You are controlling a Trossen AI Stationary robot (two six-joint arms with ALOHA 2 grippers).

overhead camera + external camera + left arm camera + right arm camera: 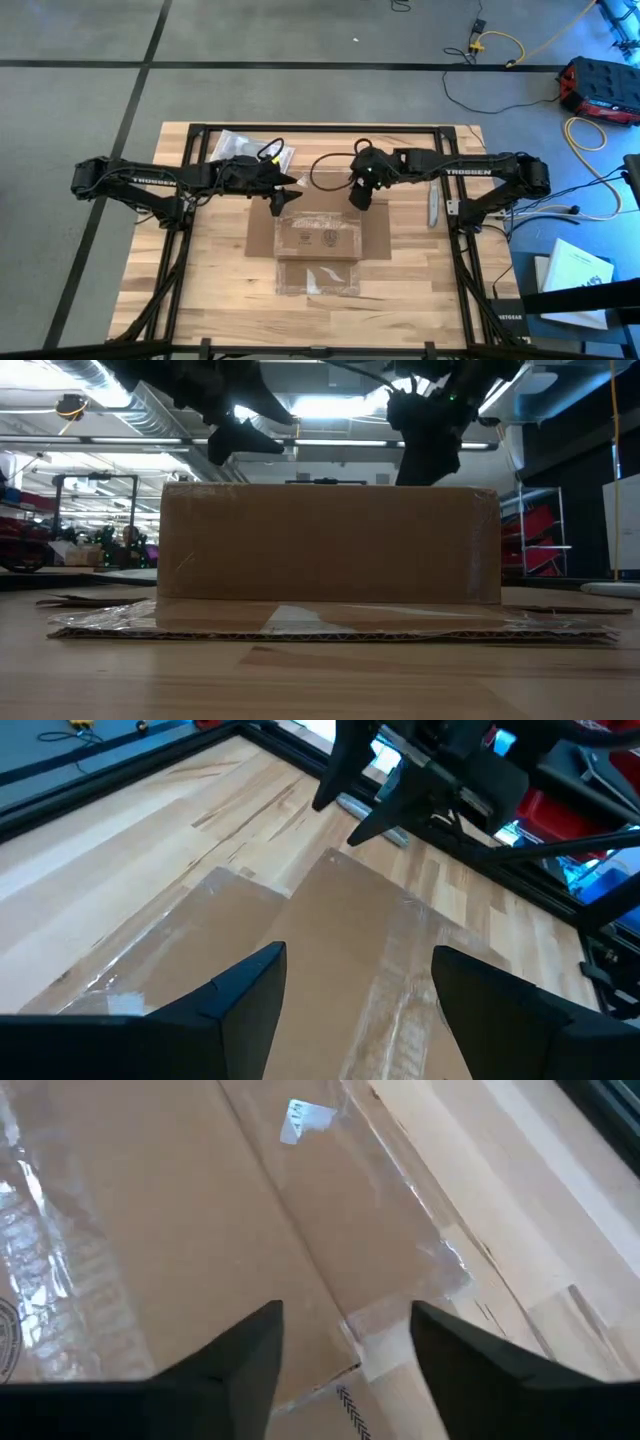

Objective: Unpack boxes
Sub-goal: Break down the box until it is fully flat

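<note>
Just below both fingers (250,1350): box (318,240)

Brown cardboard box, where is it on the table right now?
In the high view the shallow brown cardboard box with shiny tape lies mid-table, just below both tools, left and right.

A workshop or robotics lab: a wooden table (210,290) in a black metal frame stands on grey concrete floor (80,90) strewn with yellow cables (500,45), with exposed ceiling ducts (100,380) and far shelving (95,510).
</note>
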